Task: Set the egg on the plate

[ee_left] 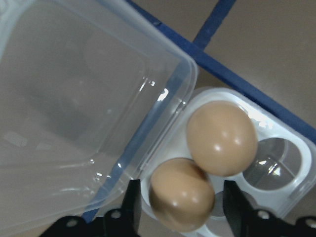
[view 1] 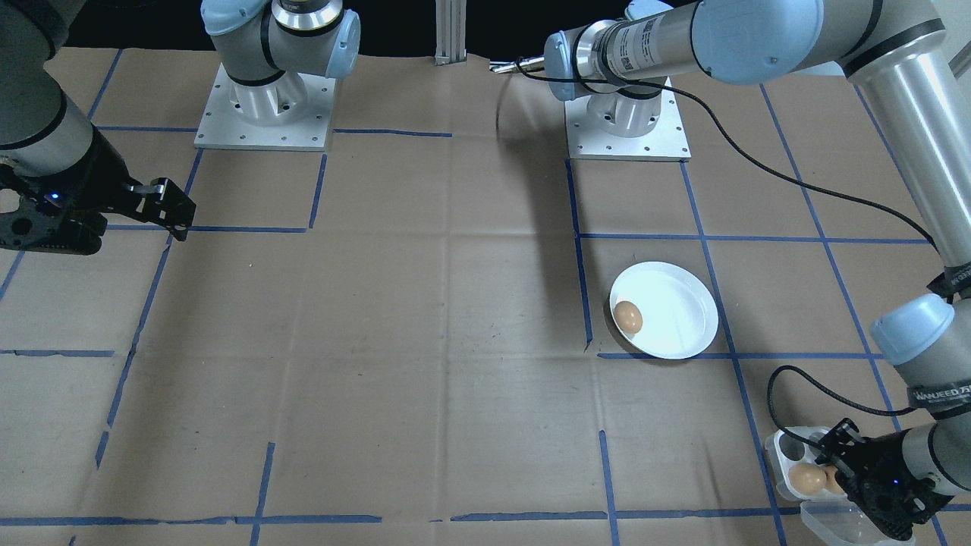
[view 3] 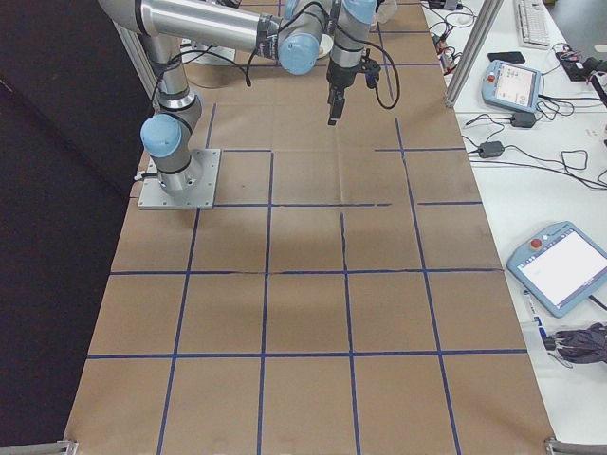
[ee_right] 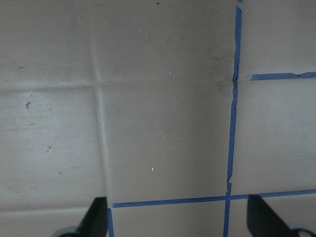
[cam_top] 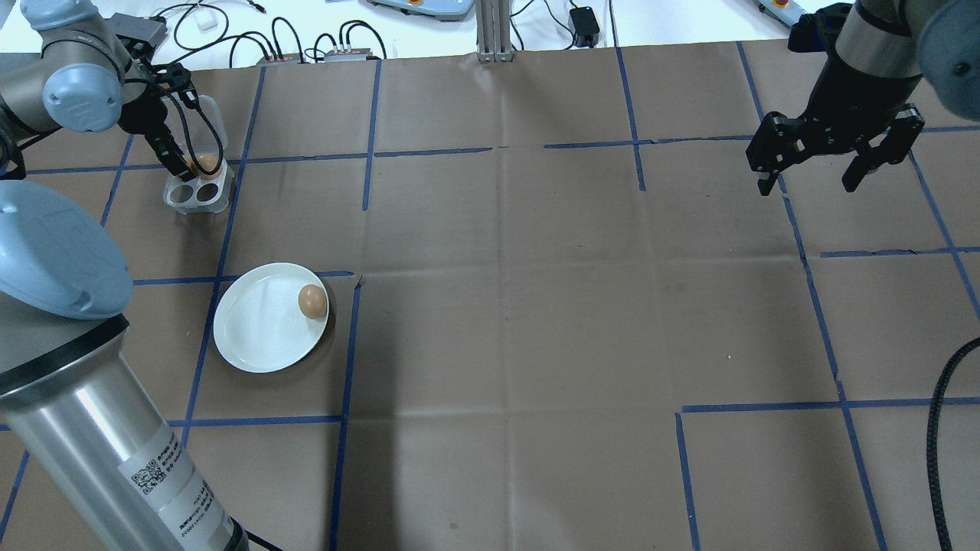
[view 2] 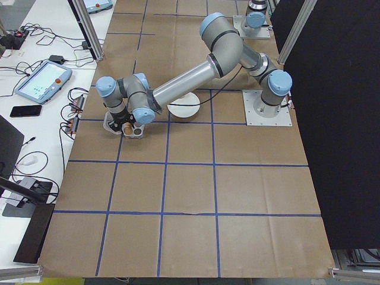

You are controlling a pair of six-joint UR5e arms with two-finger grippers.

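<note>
Left hand [ee_left: 180, 197] reaching into the egg box [ee_left: 276, 163], fingers spread around one egg [ee_left: 180, 195].

That hand is straddling the nearer of two eggs sitting in the clear box; the second egg [ee_left: 222, 138] is touching it. A third egg [cam_top: 311, 301] is lying on the white plate [cam_top: 260, 325], well apart. The right hand [cam_top: 834, 157] is hanging open over bare bench [cam_top: 536, 306].
</note>
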